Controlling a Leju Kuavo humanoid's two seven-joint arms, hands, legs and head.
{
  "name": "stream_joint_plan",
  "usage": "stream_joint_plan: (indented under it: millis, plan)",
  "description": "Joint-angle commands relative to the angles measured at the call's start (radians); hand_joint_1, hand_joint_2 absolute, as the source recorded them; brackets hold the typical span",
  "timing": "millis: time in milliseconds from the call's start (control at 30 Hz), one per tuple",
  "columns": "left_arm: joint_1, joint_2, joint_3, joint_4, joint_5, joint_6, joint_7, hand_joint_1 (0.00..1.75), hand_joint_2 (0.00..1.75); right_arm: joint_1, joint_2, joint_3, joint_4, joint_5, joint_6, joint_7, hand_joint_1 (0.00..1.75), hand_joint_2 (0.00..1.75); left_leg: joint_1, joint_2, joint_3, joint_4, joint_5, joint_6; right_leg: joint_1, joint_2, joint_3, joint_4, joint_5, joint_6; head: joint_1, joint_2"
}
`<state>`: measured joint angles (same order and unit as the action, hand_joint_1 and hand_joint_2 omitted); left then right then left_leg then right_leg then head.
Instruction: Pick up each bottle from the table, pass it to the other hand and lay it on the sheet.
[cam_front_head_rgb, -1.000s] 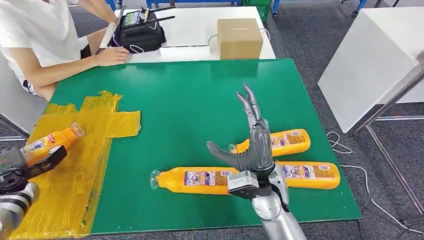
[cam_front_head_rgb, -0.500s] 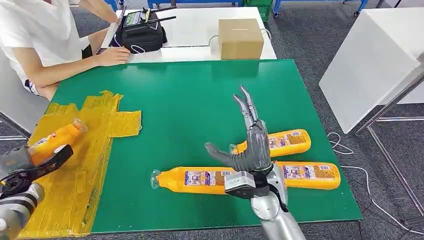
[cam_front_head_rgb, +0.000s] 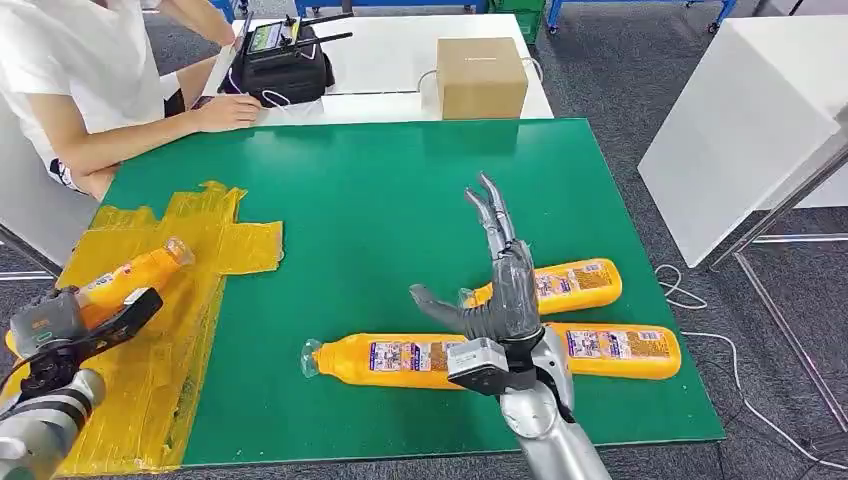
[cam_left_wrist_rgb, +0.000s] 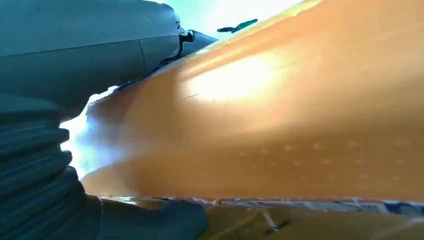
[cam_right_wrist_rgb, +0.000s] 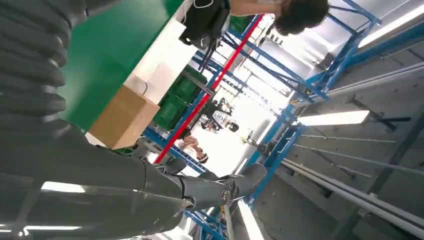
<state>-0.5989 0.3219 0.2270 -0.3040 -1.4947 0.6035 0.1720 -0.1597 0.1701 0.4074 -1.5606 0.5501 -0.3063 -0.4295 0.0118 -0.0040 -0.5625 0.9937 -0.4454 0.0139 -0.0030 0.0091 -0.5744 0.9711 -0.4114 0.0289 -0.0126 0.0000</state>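
My left hand (cam_front_head_rgb: 70, 325) grips an orange bottle (cam_front_head_rgb: 130, 279) over the yellow sheet (cam_front_head_rgb: 170, 300) at the table's left side; the bottle's clear cap points toward the table's far side. Up close, the bottle (cam_left_wrist_rgb: 280, 125) lies against the hand (cam_left_wrist_rgb: 75, 60). My right hand (cam_front_head_rgb: 500, 290) hangs open, fingers straight and spread, above three more orange bottles on the green table (cam_front_head_rgb: 380, 190): a long one (cam_front_head_rgb: 385, 360) at the front, one (cam_front_head_rgb: 620, 350) to its right and one (cam_front_head_rgb: 570, 282) behind. The right wrist view shows that hand (cam_right_wrist_rgb: 100, 180) with nothing in it.
A person (cam_front_head_rgb: 90, 80) sits at the far left, a hand resting by a black controller bag (cam_front_head_rgb: 280, 65) on the white table behind. A cardboard box (cam_front_head_rgb: 480, 75) stands there too. A white cabinet (cam_front_head_rgb: 740, 130) is to the right, cables on the floor beside it.
My left hand has carried its bottle to the right and slightly lower over the sheet. The right hand has barely moved.
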Motion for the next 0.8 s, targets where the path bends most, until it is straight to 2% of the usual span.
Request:
stream_joint_plan:
  millis: [33, 367, 467, 567, 600, 800]
  plan:
    - [-0.019, -0.095, 0.106, 0.012, -0.008, 0.019, -0.096, 1.29, 1.75, -0.037, -0.026, 0.001, 0.058, -0.002, -0.006, 0.002, 0.0, 1.75, 0.0, -0.002, 0.003, -0.001, 0.0, 0.0, 0.0, -0.004, 0.004, -0.002, -0.001, 0.0, 0.0, 0.0]
    - [-0.019, -0.099, 0.104, 0.011, -0.013, 0.02, -0.11, 1.29, 1.75, -0.038, -0.025, -0.001, 0.06, -0.002, -0.005, 0.001, 0.0, 1.75, 0.0, -0.001, 0.002, -0.001, 0.0, 0.0, 0.0, -0.002, 0.002, -0.001, -0.001, 0.0, 0.0, 0.0]
    - [-0.018, -0.109, 0.096, 0.008, -0.031, 0.022, -0.139, 1.2, 1.75, -0.039, -0.023, -0.003, 0.063, -0.002, -0.005, 0.0, 0.0, 1.75, 0.0, -0.001, 0.002, -0.001, 0.0, 0.0, 0.0, -0.002, 0.002, -0.001, 0.0, 0.0, 0.0, 0.0]
    - [-0.021, -0.123, 0.08, 0.006, -0.054, 0.017, -0.145, 0.24, 1.75, -0.043, -0.021, -0.004, 0.071, -0.002, -0.004, -0.001, 0.0, 1.75, 0.0, -0.002, 0.003, -0.001, 0.0, 0.001, 0.001, -0.004, 0.004, -0.002, -0.001, 0.0, 0.0, 0.0]
    - [-0.022, -0.126, 0.076, 0.005, -0.059, 0.015, -0.146, 0.03, 1.75, -0.044, -0.02, -0.004, 0.072, -0.002, -0.003, -0.001, 0.0, 1.75, 0.0, -0.002, 0.002, -0.001, 0.0, 0.0, 0.0, -0.004, 0.003, -0.001, -0.001, 0.0, 0.0, 0.0]
    - [-0.02, -0.136, 0.018, -0.002, -0.076, 0.013, -0.128, 0.0, 1.75, -0.05, -0.014, -0.003, 0.084, 0.0, 0.0, -0.004, 0.0, 1.75, 0.0, -0.001, 0.002, -0.001, 0.0, 0.0, 0.0, -0.002, 0.003, -0.001, -0.001, 0.0, 0.0, 0.0]
